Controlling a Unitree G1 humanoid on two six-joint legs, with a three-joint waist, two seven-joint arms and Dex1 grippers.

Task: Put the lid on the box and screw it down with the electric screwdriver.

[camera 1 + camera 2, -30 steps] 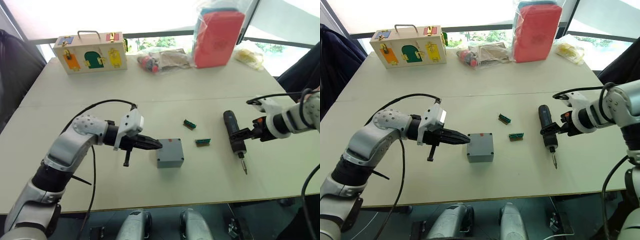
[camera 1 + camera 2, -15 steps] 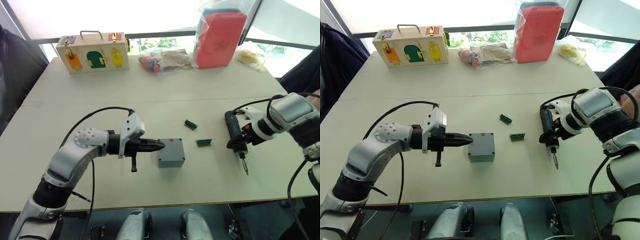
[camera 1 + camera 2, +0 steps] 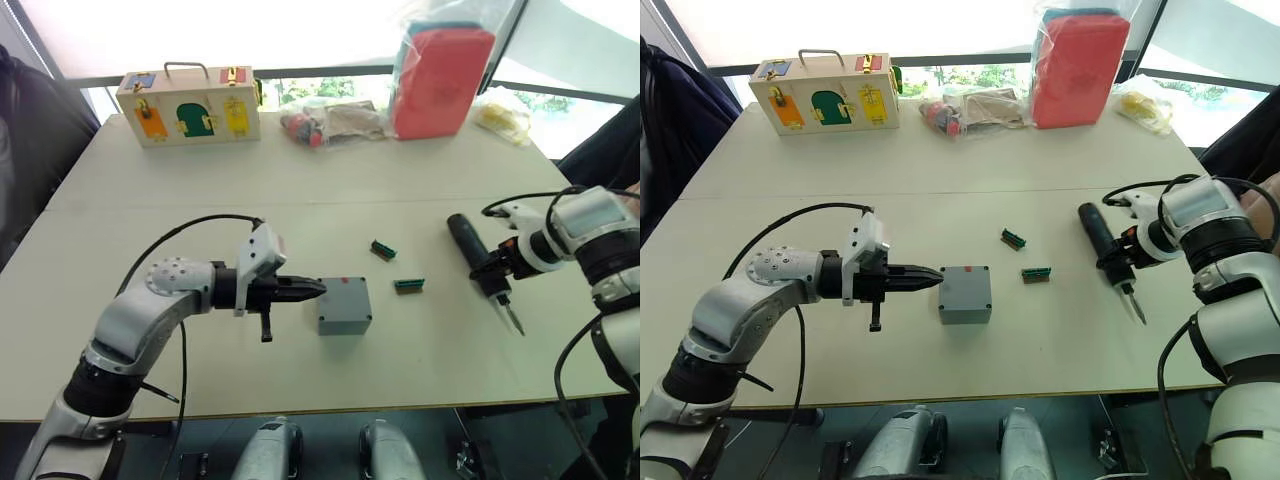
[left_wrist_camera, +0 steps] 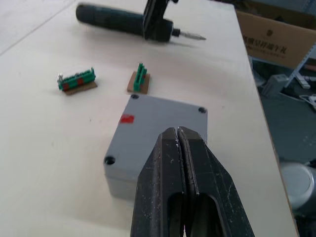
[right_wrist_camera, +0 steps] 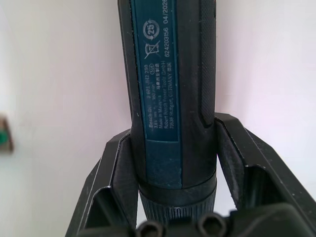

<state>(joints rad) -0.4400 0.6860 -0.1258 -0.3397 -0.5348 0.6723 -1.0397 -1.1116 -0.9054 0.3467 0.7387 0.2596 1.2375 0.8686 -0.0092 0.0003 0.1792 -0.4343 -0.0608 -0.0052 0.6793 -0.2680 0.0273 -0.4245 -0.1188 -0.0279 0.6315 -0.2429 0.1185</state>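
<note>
both head eyes look down and forward across the table [image 3: 420, 340]. the left wrist camera sits close over the box [image 4: 158, 133], facing right; the right wrist camera hugs the electric screwdriver [image 5: 170, 98], which the left wrist camera shares.

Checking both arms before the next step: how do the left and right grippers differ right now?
The left gripper is shut and holds nothing, its tip just beside the grey box; the right gripper is clamped on the electric screwdriver. The left one points across the table toward the box, while the right one carries its tool off to the box's right. Both have two black fingers.
</note>
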